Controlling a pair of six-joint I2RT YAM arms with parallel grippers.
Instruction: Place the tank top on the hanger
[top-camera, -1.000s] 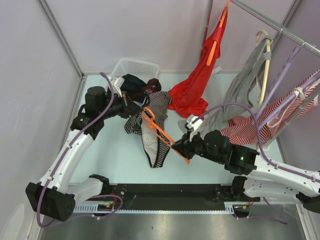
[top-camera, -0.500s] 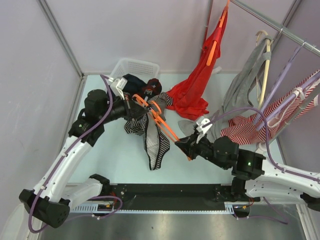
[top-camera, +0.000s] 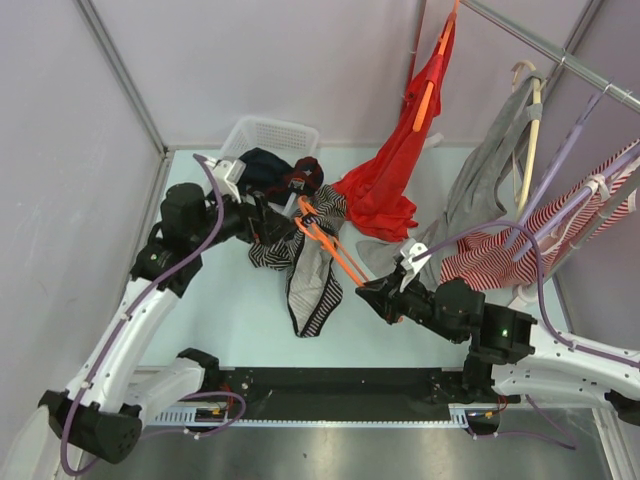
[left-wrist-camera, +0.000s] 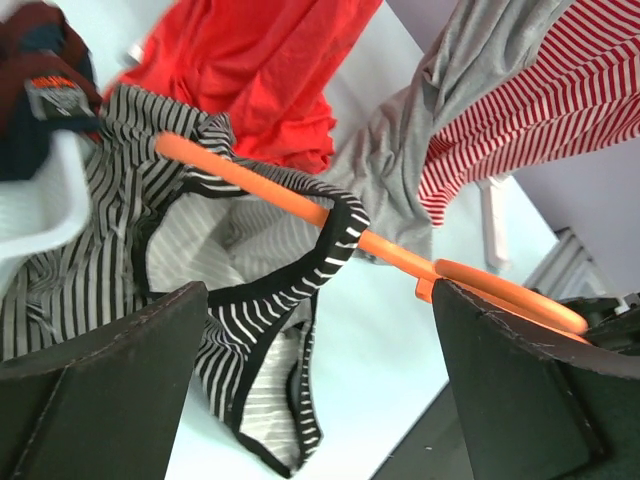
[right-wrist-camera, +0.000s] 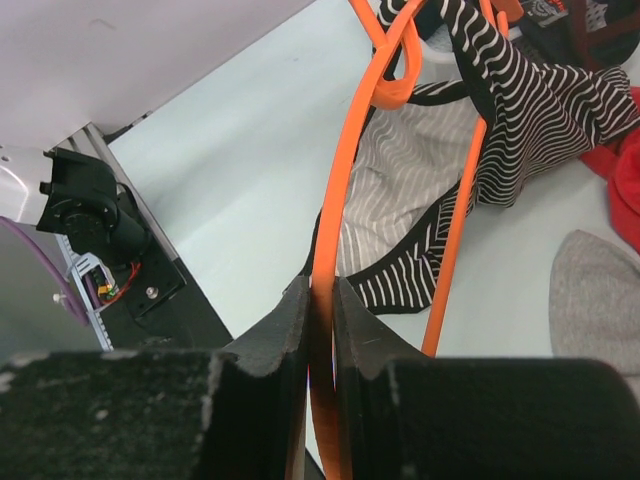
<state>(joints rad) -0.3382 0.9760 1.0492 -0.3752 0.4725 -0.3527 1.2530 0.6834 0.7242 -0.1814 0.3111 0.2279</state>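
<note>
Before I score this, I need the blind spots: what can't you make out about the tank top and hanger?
Right wrist: the hanger runs off the top edge; the right gripper covers its clamped stretch.
Left wrist: a finger hides part of the tank top.
Top view: bunched folds hide its second strap.

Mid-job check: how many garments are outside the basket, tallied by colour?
Black-and-white striped tank top: 1
Red garment: 1
Grey garment: 1
Red-and-white striped garment: 1
Total: 4
</note>
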